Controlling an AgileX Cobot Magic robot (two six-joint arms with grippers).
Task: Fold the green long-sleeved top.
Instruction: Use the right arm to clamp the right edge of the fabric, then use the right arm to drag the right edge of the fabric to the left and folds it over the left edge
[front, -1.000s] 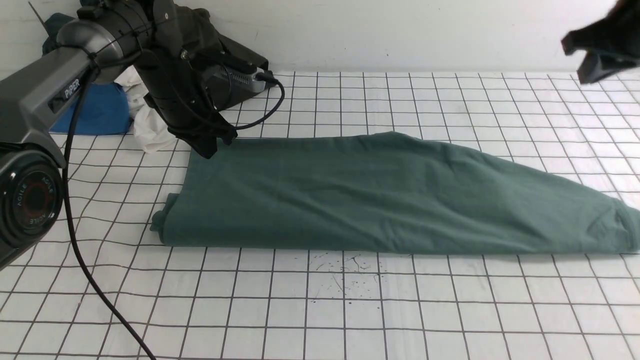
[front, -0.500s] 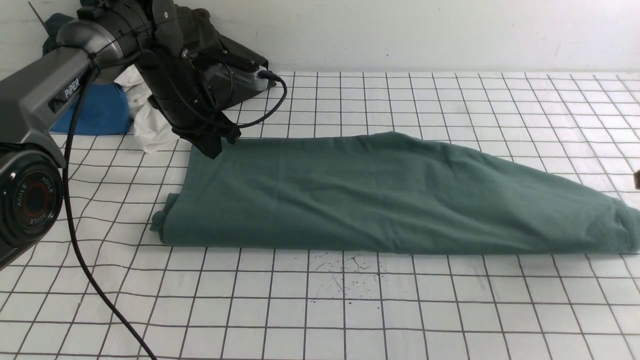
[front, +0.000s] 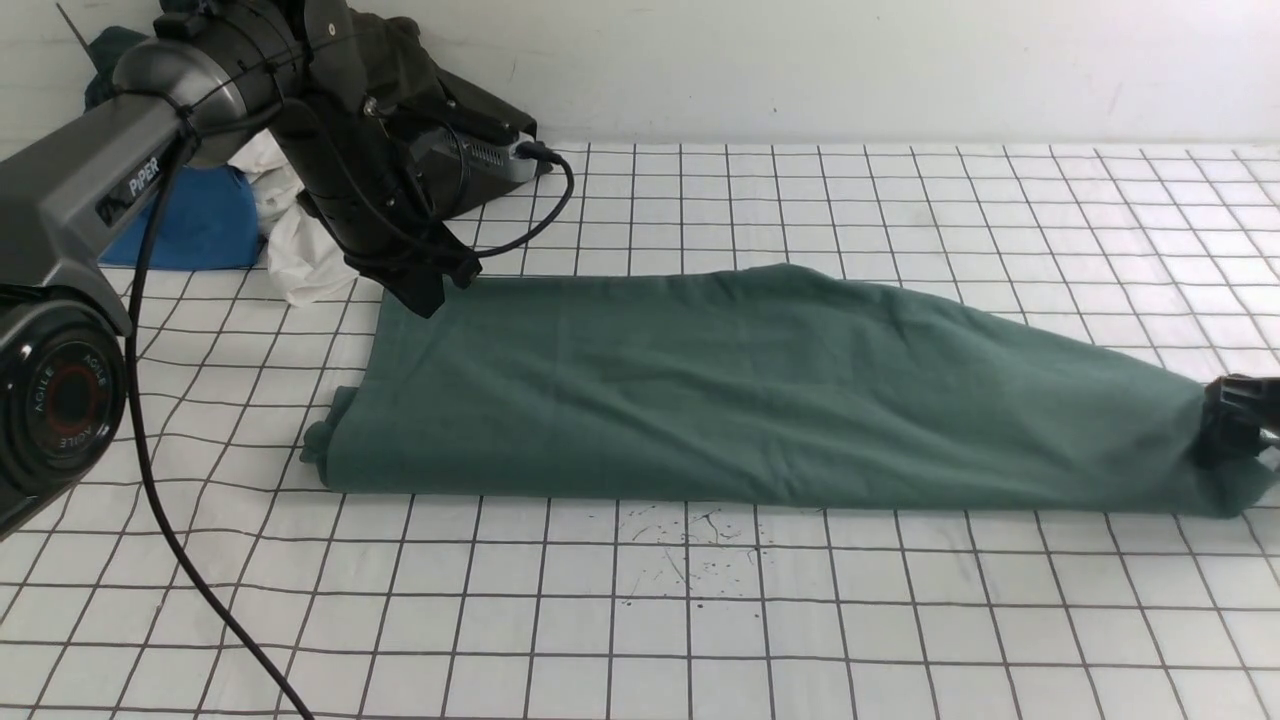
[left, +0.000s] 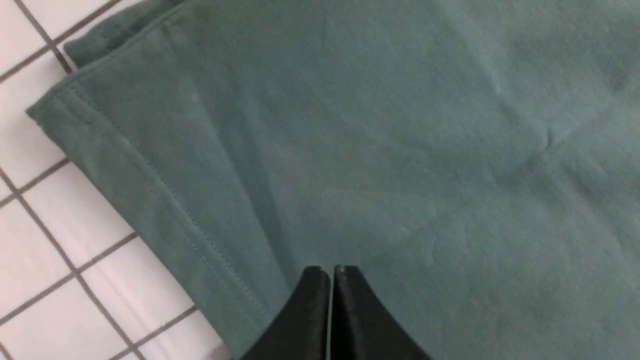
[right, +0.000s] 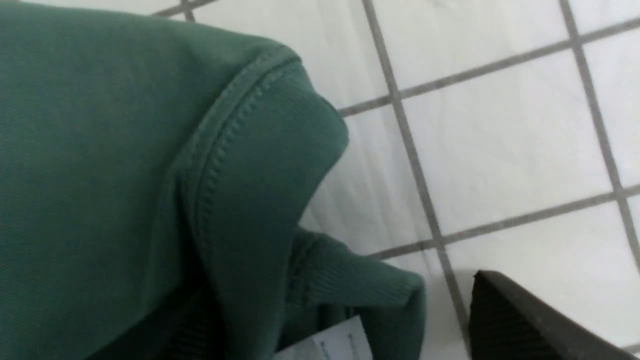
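1. Green long-sleeved top (front: 760, 390) lies across the gridded counter (front: 640, 620) as one long band, apparently already folded lengthwise. The left end effector (front: 425, 295) sits at its far left corner, and the right end effector (front: 1235, 425) at its right end.
2. Left wrist view: the fingers (left: 310, 305) are pressed together above the cloth, near the stitched hem (left: 150, 175). They nip no fabric.
3. Right wrist view: one finger (right: 520, 320) stands clear of the ribbed neckband (right: 240, 150), jaws apart and nothing gripped. The crosswise folds appear left to do.
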